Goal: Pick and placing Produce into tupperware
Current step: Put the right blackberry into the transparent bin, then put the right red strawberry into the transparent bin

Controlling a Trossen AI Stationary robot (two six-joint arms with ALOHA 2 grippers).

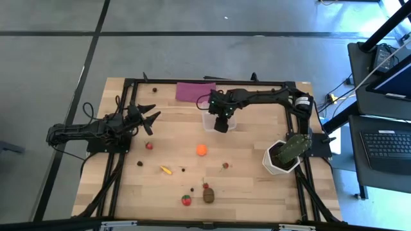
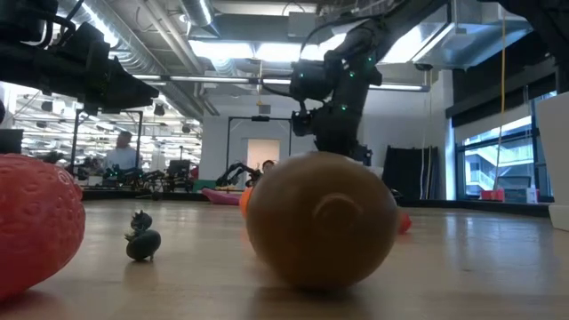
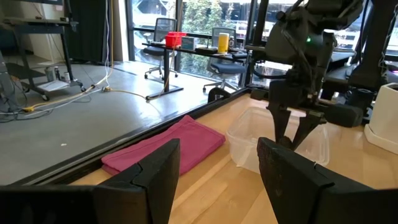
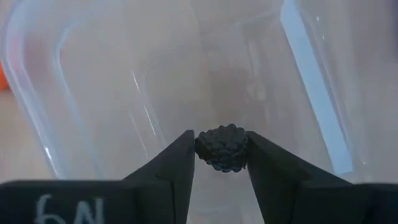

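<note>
The clear square tupperware (image 1: 219, 120) stands at the far middle of the table, also in the left wrist view (image 3: 273, 140). My right gripper (image 1: 220, 124) hangs over it, shut on a small dark bumpy berry (image 4: 222, 148). My left gripper (image 1: 153, 119) hovers open at the table's left, empty (image 3: 217, 168). Resting on the wood are an orange ball (image 1: 201, 150), a yellow banana (image 1: 166, 170), a red piece (image 1: 149, 145), a green-topped strawberry (image 1: 186, 200), a brown oval lump (image 1: 209, 195) and tiny dark bits (image 1: 139, 163). My right gripper pinches the dark berry by its two sides (image 4: 202, 146) between the fingertips (image 4: 183, 155), coming from above and pointing down. The berry is lifted clear, held over the tupperware's inside (image 4: 186, 68).
A flat purple cloth (image 1: 195, 90) lies beyond the tupperware at the far edge. A green cactus-like plant in a white pot (image 1: 286, 154) stands at the right edge. A black frame (image 1: 128, 83) borders the table. People show in the room behind (image 2: 120, 151).
</note>
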